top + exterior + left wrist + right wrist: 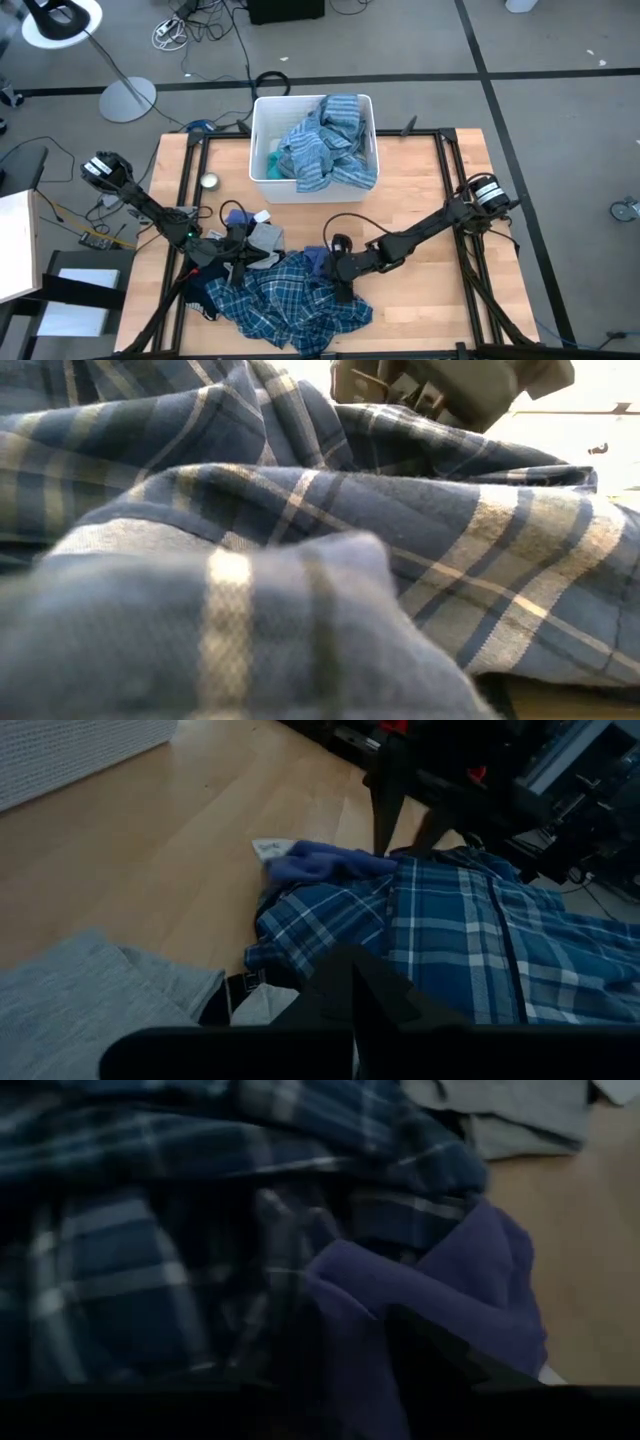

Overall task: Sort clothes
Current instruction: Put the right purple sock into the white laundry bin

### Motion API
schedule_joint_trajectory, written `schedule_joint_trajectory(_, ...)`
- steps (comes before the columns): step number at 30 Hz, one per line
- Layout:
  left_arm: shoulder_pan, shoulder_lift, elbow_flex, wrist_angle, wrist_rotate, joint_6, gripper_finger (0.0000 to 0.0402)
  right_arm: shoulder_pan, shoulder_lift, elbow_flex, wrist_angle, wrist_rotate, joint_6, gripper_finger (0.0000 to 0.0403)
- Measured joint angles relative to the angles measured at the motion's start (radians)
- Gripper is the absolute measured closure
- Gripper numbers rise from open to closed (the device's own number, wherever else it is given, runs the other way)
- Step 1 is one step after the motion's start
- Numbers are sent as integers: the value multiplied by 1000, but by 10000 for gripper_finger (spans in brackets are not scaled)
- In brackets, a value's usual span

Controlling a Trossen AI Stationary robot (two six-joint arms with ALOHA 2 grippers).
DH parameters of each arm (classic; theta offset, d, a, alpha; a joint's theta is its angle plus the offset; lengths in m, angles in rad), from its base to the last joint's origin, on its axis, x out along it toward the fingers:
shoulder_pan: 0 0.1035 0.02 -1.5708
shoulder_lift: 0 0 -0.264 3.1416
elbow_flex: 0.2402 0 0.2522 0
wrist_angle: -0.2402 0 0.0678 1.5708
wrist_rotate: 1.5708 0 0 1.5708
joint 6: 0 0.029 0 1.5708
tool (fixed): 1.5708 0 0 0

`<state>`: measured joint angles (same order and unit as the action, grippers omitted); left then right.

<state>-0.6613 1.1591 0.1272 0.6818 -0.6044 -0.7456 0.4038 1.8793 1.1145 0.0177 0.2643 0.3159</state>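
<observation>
The blue-and-white plaid shirt (290, 300) lies crumpled on the table near its front edge and fills the low view (300, 540). A purple garment (318, 262) lies against the shirt's far edge. A plain grey garment (263, 238) lies to its left. Blue-grey striped and turquoise garments (325, 145) lie in the white bin (262, 110). My left gripper (236, 264) is low between the grey garment and the plaid shirt, fingers together (352, 985). My right gripper (340, 276) is down on the purple garment (440, 1280). My left gripper's shut fingertips hang at the plaid shirt's edge (300, 955), beside the grey garment (90, 990); I cannot tell whether they touch cloth. My right gripper has a raised fold of the purple garment (350, 1295) between its two fingers (435, 1355). The fingers slant down from the table's right. The garment lies on the table and on the plaid shirt.
The white bin stands at the table's far middle. A small round metal thing (209, 181) lies left of the bin. Bare wood (420, 200) shows on the table's right half. Black frame rails (185, 200) run along the table's sides.
</observation>
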Motion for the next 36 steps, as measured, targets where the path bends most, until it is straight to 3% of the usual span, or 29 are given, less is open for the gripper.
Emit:
schedule_joint_trajectory(4,0,0,0,3,0,0,402,-11,-29,0,-35,-2,-28,385)
schedule_joint_trajectory(13,0,0,0,-7,0,9,402,-57,-257,0,-109,19,-130,397)
schedule_joint_trajectory(20,0,0,0,22,-4,11,401,-221,-398,44,-38,6,-299,400)
schedule_joint_trajectory(28,0,0,0,22,-11,11,401,-435,-347,296,-57,-71,-468,401)
schedule_joint_trajectory(36,0,0,0,20,-12,12,401,-629,-194,499,-161,-83,-482,401)
